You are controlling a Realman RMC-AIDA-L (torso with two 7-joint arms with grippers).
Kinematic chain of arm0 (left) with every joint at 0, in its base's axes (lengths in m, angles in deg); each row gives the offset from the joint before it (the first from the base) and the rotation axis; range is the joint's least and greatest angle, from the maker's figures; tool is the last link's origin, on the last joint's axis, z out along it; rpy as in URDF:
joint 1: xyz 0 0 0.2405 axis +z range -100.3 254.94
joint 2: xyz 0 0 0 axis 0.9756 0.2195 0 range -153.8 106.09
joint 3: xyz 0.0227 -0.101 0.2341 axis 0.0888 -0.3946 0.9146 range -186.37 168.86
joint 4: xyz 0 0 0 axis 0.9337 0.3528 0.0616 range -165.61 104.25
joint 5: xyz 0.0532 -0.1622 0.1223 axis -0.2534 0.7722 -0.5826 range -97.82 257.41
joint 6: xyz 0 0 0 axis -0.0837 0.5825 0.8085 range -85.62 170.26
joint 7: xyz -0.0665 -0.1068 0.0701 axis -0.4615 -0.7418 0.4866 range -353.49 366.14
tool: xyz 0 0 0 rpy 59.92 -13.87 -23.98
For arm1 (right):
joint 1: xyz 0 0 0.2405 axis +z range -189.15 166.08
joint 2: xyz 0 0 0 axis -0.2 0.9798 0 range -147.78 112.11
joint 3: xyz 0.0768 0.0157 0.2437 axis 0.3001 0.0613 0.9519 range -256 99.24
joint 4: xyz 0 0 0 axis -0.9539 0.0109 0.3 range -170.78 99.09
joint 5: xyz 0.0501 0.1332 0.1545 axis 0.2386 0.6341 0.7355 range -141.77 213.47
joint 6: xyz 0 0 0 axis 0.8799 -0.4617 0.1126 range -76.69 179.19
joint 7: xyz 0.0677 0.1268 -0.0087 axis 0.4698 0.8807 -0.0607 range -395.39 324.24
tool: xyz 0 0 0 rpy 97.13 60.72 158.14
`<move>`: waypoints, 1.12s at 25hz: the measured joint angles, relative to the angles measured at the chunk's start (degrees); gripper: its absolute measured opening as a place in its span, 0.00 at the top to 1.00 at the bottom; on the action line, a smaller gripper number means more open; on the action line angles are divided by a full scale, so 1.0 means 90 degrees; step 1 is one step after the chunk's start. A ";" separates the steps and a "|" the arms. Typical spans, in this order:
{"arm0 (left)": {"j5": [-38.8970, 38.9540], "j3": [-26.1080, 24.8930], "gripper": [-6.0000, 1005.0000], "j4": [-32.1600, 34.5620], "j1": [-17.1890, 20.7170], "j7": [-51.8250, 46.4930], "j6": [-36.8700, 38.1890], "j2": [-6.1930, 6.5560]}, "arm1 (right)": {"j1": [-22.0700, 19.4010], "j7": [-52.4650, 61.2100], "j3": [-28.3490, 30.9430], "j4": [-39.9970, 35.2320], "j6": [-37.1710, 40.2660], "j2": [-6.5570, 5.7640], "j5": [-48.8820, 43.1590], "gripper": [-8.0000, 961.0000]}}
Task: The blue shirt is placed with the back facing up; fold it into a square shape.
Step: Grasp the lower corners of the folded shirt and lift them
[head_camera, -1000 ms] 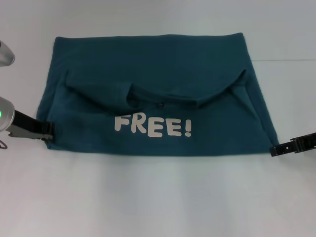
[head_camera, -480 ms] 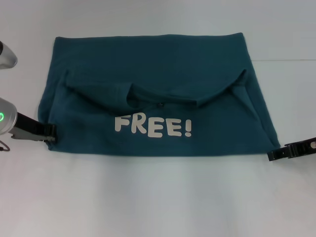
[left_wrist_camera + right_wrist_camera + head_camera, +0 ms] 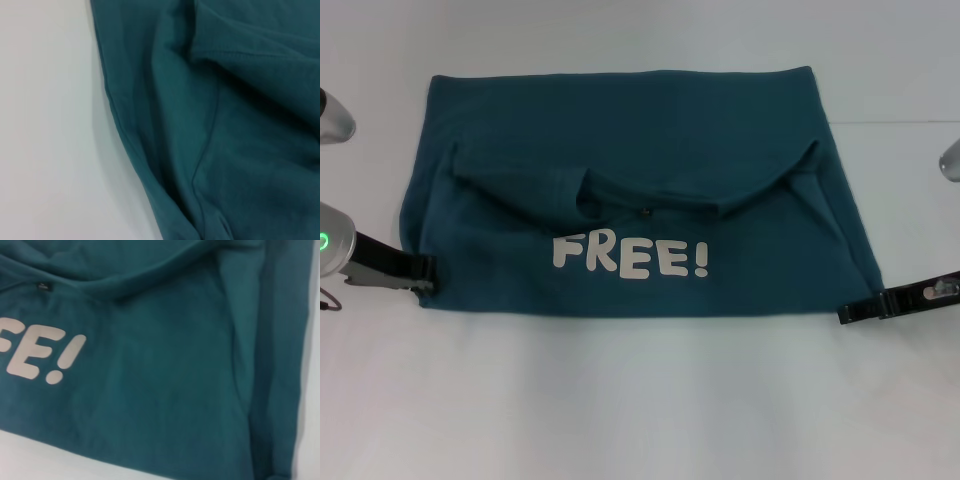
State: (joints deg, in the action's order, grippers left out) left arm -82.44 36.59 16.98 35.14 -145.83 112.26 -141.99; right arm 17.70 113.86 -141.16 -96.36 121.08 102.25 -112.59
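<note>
Blue shirt [image 3: 640, 190] folded, neckline half hidden.

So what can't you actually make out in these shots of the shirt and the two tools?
- Left tool: head view, open or shut too small to tell; left wrist view shows only shirt and table.
- Right tool: same in head view; absent from right wrist view.
- Sleeves: folded under the fabric.
- Lettering: cut off by the edge in right wrist view.

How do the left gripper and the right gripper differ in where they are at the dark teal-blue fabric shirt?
The left gripper touches the near left corner of the dark teal-blue fabric shirt; the right gripper lies at its near right corner. The left one sits farther from the camera. Both lie low and point inward.
</note>
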 joint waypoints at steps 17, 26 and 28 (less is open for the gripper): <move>0.0021 0.0036 0.94 0.0028 0.0017 0.0103 0.0073 -0.0056 | 0.0204 0.0030 -0.0086 0.0279 -0.0378 0.0007 0.0010 0.25; 0.0148 0.0020 0.94 -0.0008 0.0014 0.0232 0.0095 -0.0057 | 0.0262 -0.0079 -0.0071 0.0333 -0.0451 -0.0035 0.0251 0.46; 0.0162 0.0016 0.94 -0.0012 0.0015 0.0246 0.0098 -0.0057 | 0.0283 -0.0094 -0.0073 0.0346 -0.0454 -0.0045 0.0249 0.56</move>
State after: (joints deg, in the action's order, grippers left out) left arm -80.99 36.73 16.87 35.28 -143.61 113.14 -142.51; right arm 20.25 113.02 -141.82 -93.24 117.00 101.85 -110.35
